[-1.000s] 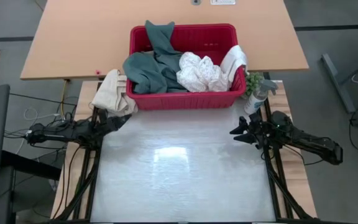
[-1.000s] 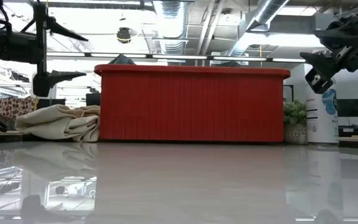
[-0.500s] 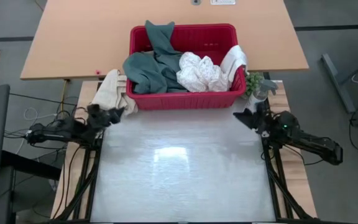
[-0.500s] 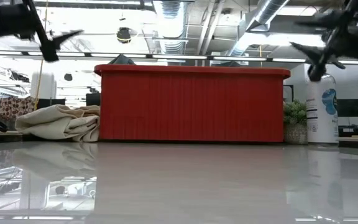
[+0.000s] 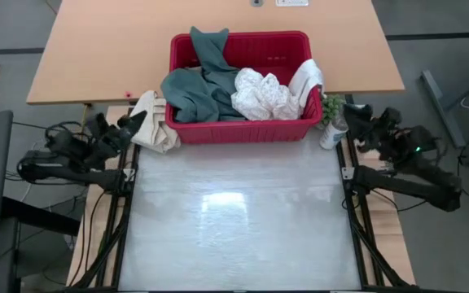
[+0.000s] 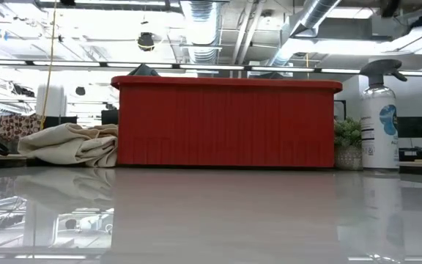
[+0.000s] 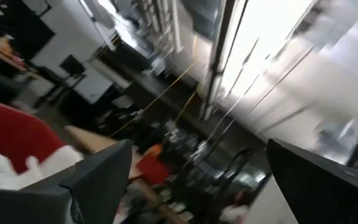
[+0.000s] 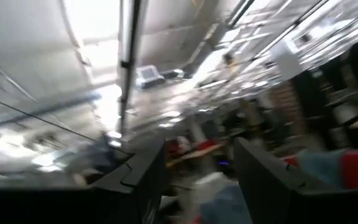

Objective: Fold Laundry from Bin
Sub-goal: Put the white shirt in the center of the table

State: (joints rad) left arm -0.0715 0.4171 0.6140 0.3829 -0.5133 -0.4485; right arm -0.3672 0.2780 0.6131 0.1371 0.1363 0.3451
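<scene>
Folding was not seen started: every piece of laundry except the cream canvas bundle was found inside the bin [image 5: 238, 130] at upper centre of the high view, with the teal garment [image 5: 198, 81] draped over its left rim, the white textured towel [image 5: 263, 94] mid-right and a small white cloth [image 5: 308, 79] on the right rim. The table [image 5: 234, 220] in front was left bare of laundry. The left gripper [image 5: 129, 130] was held spread at centre left, beside the cream canvas bundle [image 5: 149, 120]; the right gripper [image 5: 357, 114] was held part-spread at upper right by the spray bottle [image 5: 334, 130]. Nothing was gripped by either. All picking and folding was judged outstanding.
</scene>
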